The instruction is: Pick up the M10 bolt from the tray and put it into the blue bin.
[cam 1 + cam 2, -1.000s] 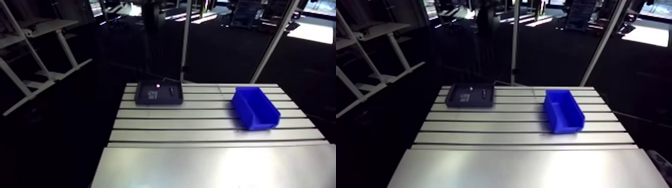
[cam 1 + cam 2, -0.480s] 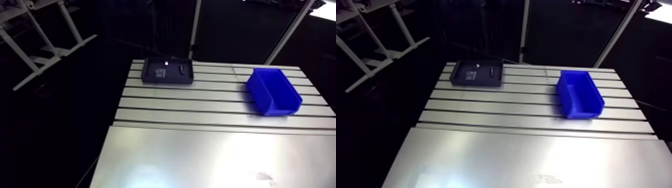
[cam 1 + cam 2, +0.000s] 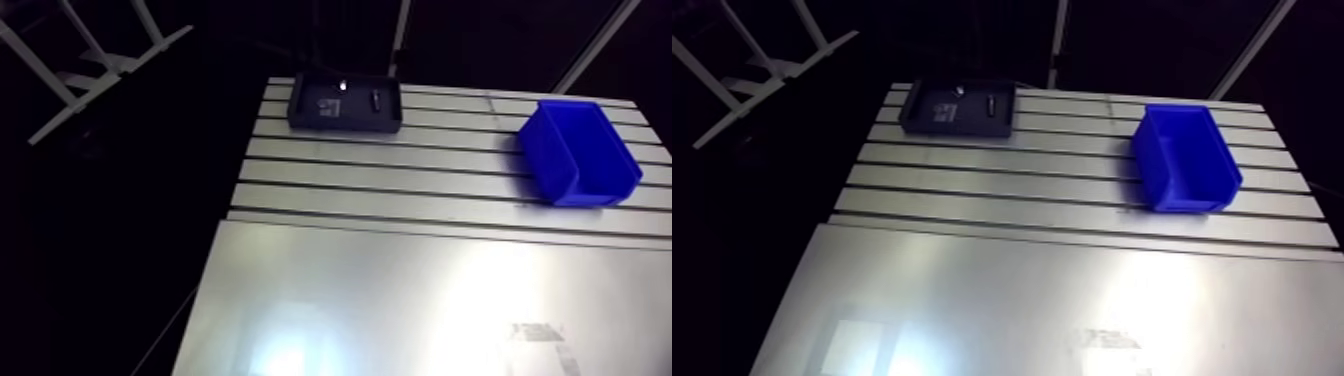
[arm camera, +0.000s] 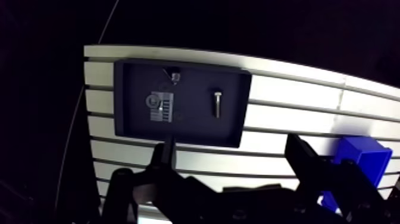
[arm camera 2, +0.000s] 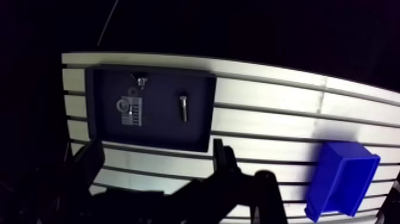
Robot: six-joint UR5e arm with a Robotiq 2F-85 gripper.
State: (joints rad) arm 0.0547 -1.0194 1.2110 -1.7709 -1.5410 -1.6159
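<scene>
Tool (image 4: 232, 149) open, empty, well above worktop (image 4: 286, 95), over near wall of tray (image 4: 128, 128). M10 bolt (image 4: 218, 104) lies flat in tray, on the blue bin (image 4: 357, 158) side. Long axis crosses the worktop slots; head points away from tool. Risks: off-centre closure rolls the shank; descent clips tray wall; grey piece (image 4: 159, 107) mis-picked.

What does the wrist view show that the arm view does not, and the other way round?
Only the wrist view shows the gripper, its fingers open with nothing between them. Only the arm view shows the smooth plate at the near end of the table. Both show the slotted top, the dark tray with the bolt lying in it, and the blue bin standing apart from the tray.
</scene>
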